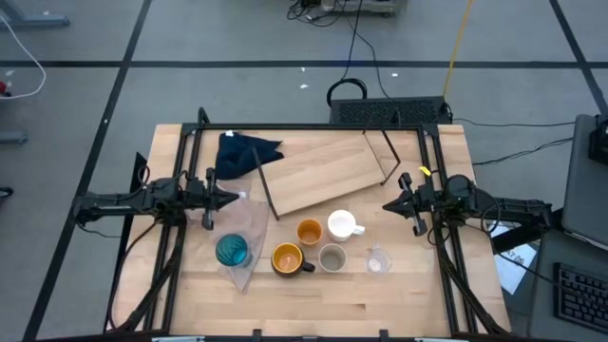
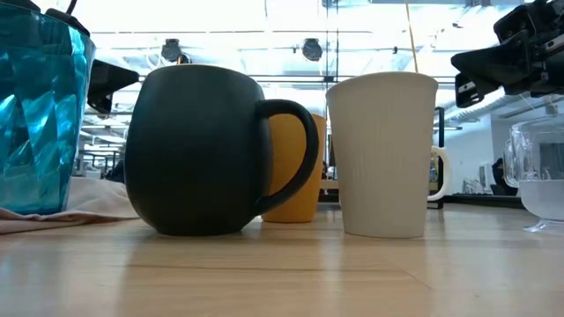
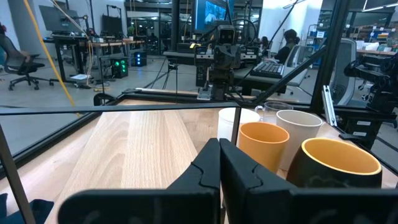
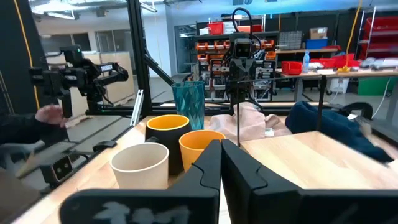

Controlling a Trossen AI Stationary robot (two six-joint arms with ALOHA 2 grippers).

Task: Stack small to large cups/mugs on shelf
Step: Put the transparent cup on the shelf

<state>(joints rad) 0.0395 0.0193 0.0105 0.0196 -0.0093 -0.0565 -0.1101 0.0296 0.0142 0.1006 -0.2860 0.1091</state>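
**Both arms idle at the sides, cups grouped on the tabletop, shelf bare**

Left gripper sits at the left edge of the tabletop, fingers pressed together, holding nothing. Right gripper sits at the right edge, also fully closed and holding nothing. Both point inward toward the middle.

The shelf lies flat on the tabletop's far half, turned at an angle, light-wood board with black rod frames at its ends. No cup on it.

All six cups stand upright on the tabletop, near side of the shelf:
- teal tumbler farthest left, standing on a pinkish-beige cloth
- dark mug with orange inside just right of it, handle pointing right
- small orange cup close behind the dark mug, near the shelf edge
- white handled mug just right of the orange cup, handle to the right
- grey-beige cup in front of the white mug
- clear cup farthest right, a bit apart from the grey-beige one

A dark blue cloth is bunched at the far left, beside the shelf's left end.
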